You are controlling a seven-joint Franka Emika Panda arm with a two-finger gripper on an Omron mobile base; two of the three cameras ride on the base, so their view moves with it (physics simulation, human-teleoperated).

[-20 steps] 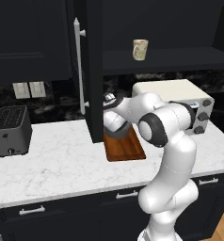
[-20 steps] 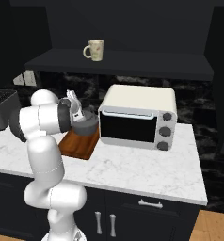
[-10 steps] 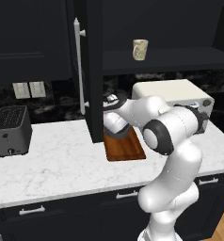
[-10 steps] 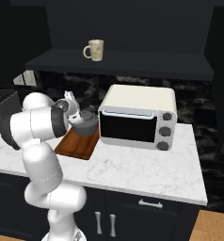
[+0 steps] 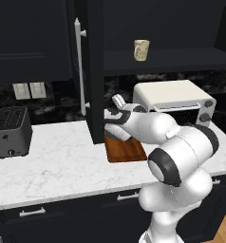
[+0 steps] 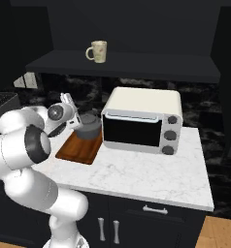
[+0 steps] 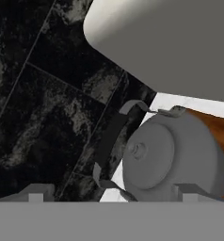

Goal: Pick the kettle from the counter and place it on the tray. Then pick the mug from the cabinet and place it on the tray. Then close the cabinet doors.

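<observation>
White marble counter (image 6: 137,174) with black cabinets above and below. Toaster oven (image 6: 141,118) centre right of the right base view, toaster (image 5: 10,130) at left of the left base view; open cabinet door (image 5: 93,71) hangs just left of the tray (image 6: 78,150). Kettle (image 6: 90,127), squat dark grey with domed lid and knob, sits upright on the tray's far end beside the oven, thin handle arched over its lid. Gripper (image 6: 74,122) jaws spread wide, close by the kettle, holding nothing. Cream mug (image 6: 98,51) upright on the cabinet shelf (image 6: 137,65), handle toward frame left.
</observation>
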